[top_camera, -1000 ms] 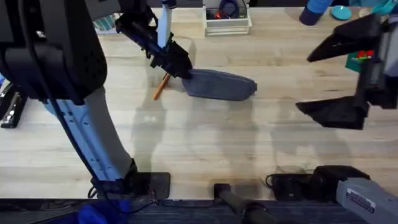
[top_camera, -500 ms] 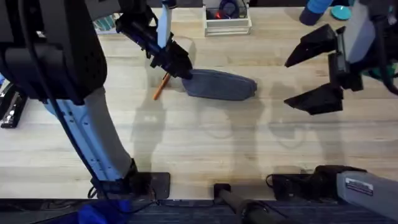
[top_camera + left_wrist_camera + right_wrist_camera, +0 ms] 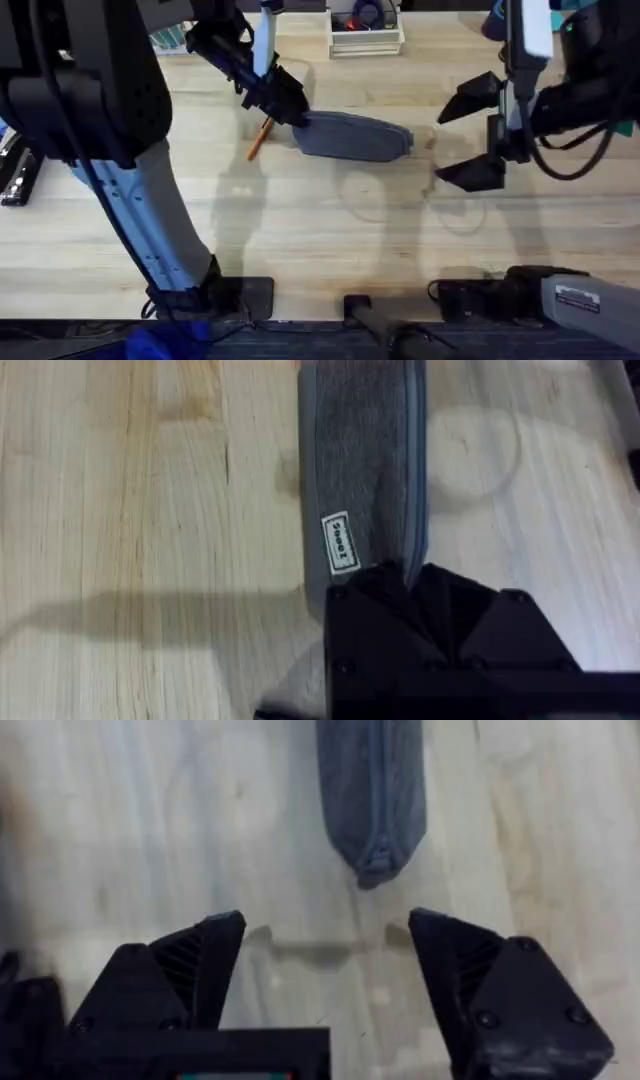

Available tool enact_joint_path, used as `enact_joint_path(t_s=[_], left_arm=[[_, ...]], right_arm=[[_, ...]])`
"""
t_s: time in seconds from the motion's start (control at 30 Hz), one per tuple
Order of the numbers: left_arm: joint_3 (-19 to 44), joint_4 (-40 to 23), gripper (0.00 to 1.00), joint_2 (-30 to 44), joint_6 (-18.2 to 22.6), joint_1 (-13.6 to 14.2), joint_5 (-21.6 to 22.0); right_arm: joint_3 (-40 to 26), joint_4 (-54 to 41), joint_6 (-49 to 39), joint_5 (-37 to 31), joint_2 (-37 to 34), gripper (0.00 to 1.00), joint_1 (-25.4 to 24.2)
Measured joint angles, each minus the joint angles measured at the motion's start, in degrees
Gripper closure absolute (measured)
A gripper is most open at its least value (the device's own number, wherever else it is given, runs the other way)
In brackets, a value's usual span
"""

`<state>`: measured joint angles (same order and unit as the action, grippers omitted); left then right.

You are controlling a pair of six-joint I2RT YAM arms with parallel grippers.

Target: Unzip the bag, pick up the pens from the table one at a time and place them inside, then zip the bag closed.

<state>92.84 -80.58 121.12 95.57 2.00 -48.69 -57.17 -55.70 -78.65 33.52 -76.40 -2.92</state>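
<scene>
Light wood planks of the table (image 3: 330, 240) carry everything. At the left, one orange pen (image 3: 260, 138) lies loose just beside the left gripper (image 3: 290, 112), which sits at the left end of the blue-grey pencil pouch (image 3: 355, 137); whether its fingers are pinched on fabric I cannot tell. To the right, the right gripper (image 3: 470, 135) hangs spread wide near the pouch's other end, holding nothing. The pouch looks closed, so unzipping, loading and rezipping all seem left to do. The left wrist view reveals a small white label (image 3: 340, 542) on the pouch; the right wrist view shows its rounded end (image 3: 375, 870).
</scene>
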Motion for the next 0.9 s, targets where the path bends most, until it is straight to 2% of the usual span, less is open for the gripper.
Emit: enact_joint_path(t_s=[0.4, 0.57, 0.6, 0.9], left_arm=[[0.0, 0.0, 0.958, 0.0, 0.0, 0.0, 0.0], [0.0, 0.0, 0.958, 0.0, 0.0, 0.0, 0.0], [0.0, 0.0, 0.958, 0.0, 0.0, 0.0, 0.0], [0.0, 0.0, 0.958, 0.0, 0.0, 0.0, 0.0]], right_arm=[[5.9, 11.7, 0.0, 4.3, -2.4, 0.004, -0.1], [6.0, 15.8, 0.0, 7.9, -6.9, 0.004, -1.2], [6.0, 16.9, 0.0, 9.6, -9.6, 0.004, -1.8], [6.0, 17.1, -4.9, 14.1, -17.1, 0.004, -2.0]])
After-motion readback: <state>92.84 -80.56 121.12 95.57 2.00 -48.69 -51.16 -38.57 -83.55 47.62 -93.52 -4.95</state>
